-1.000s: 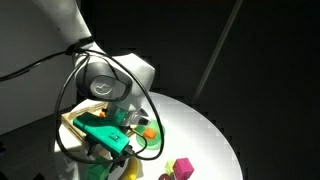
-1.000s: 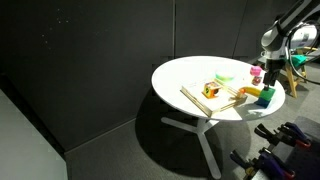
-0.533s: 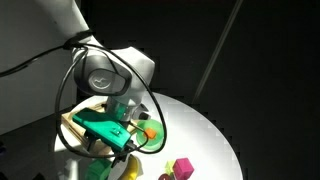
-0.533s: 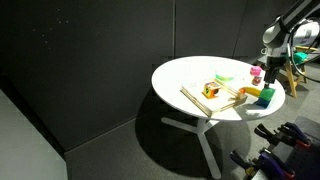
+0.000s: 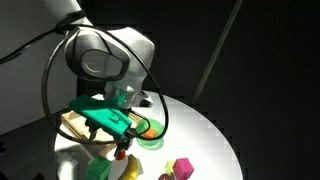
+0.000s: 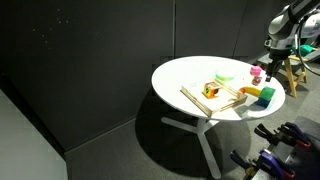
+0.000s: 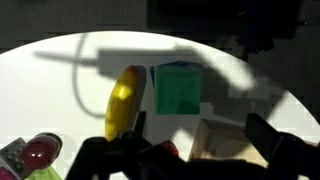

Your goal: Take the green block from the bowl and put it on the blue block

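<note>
The green bowl [image 6: 224,77] [image 5: 151,140] stands on the round white table [image 6: 190,75]; it also shows behind my gripper, and I can see its inside. A green block [image 7: 178,90] lies on the table beside a yellow piece [image 7: 125,100]; it also shows near the table's edge [image 6: 266,96]. My gripper [image 7: 200,152] hangs above and short of it, open and empty. It also shows in both exterior views [image 5: 119,148] [image 6: 271,58]. I can make out an edge of the blue block by the green one.
A square wooden tray [image 6: 213,100] lies mid-table; its corner shows in the wrist view [image 7: 225,140]. An orange multicoloured cube [image 6: 213,90] sits by the bowl. A pink cube [image 6: 257,73] [image 5: 183,167] stands near the table's rim.
The arm has risen and the gripper has lifted a little above the table. The things on the table have not moved.
</note>
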Robot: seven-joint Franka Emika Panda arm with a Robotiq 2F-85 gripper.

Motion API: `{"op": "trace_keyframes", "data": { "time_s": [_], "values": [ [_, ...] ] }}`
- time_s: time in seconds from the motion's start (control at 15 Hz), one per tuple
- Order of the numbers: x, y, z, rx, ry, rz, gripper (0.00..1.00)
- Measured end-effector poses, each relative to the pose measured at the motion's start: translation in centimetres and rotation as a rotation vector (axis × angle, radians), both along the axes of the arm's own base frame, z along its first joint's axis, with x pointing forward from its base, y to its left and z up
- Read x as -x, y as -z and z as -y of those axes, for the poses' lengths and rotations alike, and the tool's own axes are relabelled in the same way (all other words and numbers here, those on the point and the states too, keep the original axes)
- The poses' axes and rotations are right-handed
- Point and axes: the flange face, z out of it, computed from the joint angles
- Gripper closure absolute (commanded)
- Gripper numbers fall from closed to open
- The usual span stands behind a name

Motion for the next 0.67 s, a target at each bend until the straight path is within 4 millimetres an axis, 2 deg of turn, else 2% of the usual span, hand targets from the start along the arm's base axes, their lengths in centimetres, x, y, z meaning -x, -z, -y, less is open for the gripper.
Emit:
{"op": "trace_keyframes", "data": {
  "time_s": [0.67],
  "values": [
    [1.3, -3.4, -1.2, 0.079, 0.108, 0.021, 0.00]
  ]
}}
